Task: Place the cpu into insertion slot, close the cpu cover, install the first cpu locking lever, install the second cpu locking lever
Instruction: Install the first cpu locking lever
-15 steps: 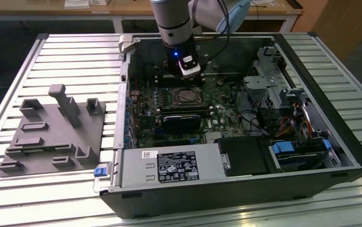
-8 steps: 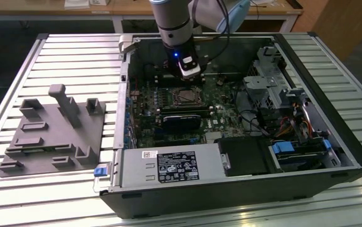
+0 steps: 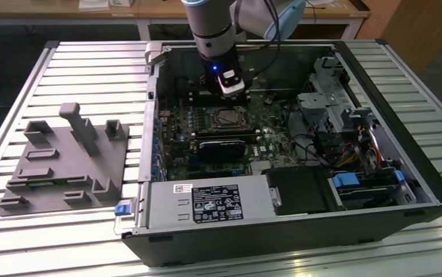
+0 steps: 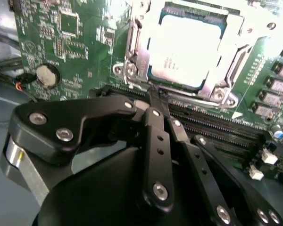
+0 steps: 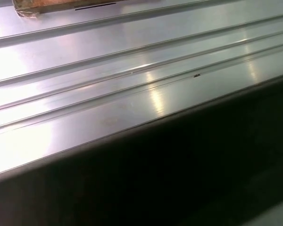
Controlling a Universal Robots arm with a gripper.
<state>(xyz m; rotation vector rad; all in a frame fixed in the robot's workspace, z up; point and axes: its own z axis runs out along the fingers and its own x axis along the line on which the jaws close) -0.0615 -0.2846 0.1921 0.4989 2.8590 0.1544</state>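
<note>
**A:** How far along is the work judged to be?

**B:** The cpu (image 4: 181, 52) is seen seated in the insertion slot (image 4: 127, 70), and the cpu cover (image 4: 238, 56) is laid flat around it. The first two steps are taken as done.

**A:** And the two locking levers?

**B:** That cannot be settled. The lever ends may be hidden behind the jaws in the second wrist view, so both levers are best counted as left to do.

**A:** How is the arm posed?

**B:** The arm (image 3: 209, 29) is held nearly upright over the open computer case (image 3: 405, 144), toward its far side in the exterior view. The wrist is lowered close to the green board (image 4: 75, 42). The jaws are drawn fully together, and nothing is seen gripped between them. Their tips are set just beside the slot's edge, on the side of the long black memory slots (image 4: 212, 127).
</note>
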